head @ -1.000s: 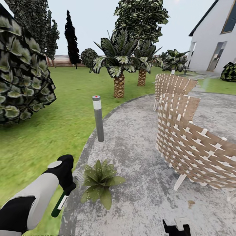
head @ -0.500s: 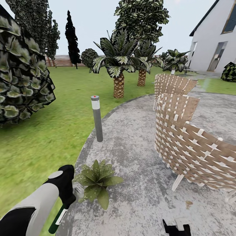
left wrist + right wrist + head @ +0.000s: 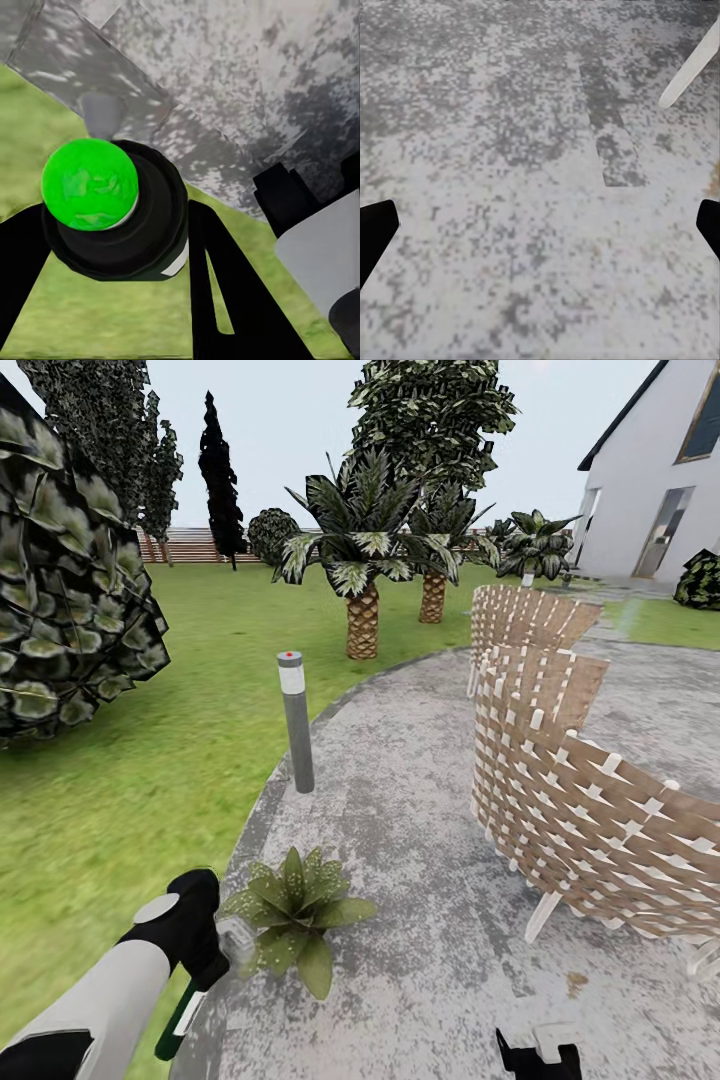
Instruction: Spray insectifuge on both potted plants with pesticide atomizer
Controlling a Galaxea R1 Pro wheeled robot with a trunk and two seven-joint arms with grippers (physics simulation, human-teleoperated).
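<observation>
Head view: left hand [image 3: 205, 968] grips pesticide atomizer [image 3: 178, 1020], base slanting down-left.

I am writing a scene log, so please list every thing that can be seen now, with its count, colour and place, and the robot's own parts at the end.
potted plant: one, speckled green, at the paving's edge beside the left gripper
pesticide atomizer: one, dark green with white label, held in the left gripper
bollard lamp: one, grey, where lawn meets paving
woven chairs: two, tan and white, on the paving at right
paved circle: grey
lawn: green, at left
palms: two, scaly trunks, behind the lamp
house: white, far right
left gripper: black, shut on the atomizer
right gripper: black, open, above bare paving
</observation>
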